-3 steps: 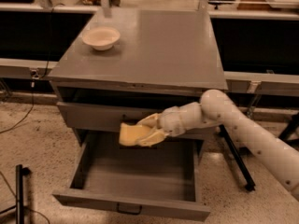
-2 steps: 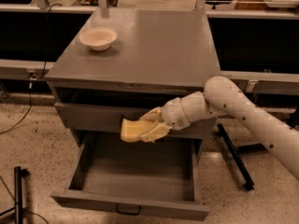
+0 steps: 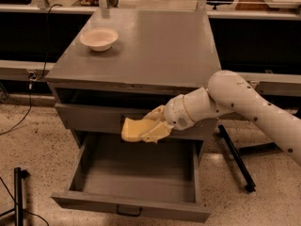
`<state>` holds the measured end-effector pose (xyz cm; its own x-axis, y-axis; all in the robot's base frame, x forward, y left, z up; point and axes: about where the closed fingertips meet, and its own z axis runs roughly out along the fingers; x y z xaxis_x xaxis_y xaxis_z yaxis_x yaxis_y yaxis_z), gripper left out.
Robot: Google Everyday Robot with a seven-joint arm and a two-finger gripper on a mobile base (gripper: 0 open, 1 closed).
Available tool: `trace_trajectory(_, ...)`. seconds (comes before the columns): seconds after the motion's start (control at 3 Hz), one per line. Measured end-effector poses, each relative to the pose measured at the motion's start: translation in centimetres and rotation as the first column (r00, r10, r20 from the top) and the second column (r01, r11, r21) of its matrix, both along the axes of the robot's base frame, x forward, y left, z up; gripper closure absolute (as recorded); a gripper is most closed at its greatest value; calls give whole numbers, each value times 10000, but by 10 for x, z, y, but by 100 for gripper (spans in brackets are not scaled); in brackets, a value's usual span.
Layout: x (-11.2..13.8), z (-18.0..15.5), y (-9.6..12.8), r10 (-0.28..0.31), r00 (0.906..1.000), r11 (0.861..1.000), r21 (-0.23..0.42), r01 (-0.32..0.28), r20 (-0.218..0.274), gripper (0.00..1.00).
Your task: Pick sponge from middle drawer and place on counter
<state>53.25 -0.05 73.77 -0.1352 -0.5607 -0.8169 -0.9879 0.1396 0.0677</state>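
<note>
Gripper tight on sponge, above open middle drawer

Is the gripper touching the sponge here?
Touching. The camera view shows the gripper clamped on the sponge, holding it above the open middle drawer.

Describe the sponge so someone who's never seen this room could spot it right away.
Find the grey cabinet in the middle, with its lower drawer pulled open. Above that drawer, the white arm's tool grips the sponge. It is pale yellow and held in the air, unlike the round cream bowl resting on the counter.
</note>
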Motion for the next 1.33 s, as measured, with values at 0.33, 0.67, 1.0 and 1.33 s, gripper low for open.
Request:
trace_trajectory(0.33,15,11,-11,-526,9986,9986,-15,526,60,100)
trace_trajectory(0.67,37,46,-17,-705,9963,9974,-123,712,493,100)
trace_trajectory(1.0,62,72,-19,-704,9937,9975,-55,711,868,100)
trace_trajectory(1.33,92,103,-31,-854,9886,9962,-81,871,1242,100)
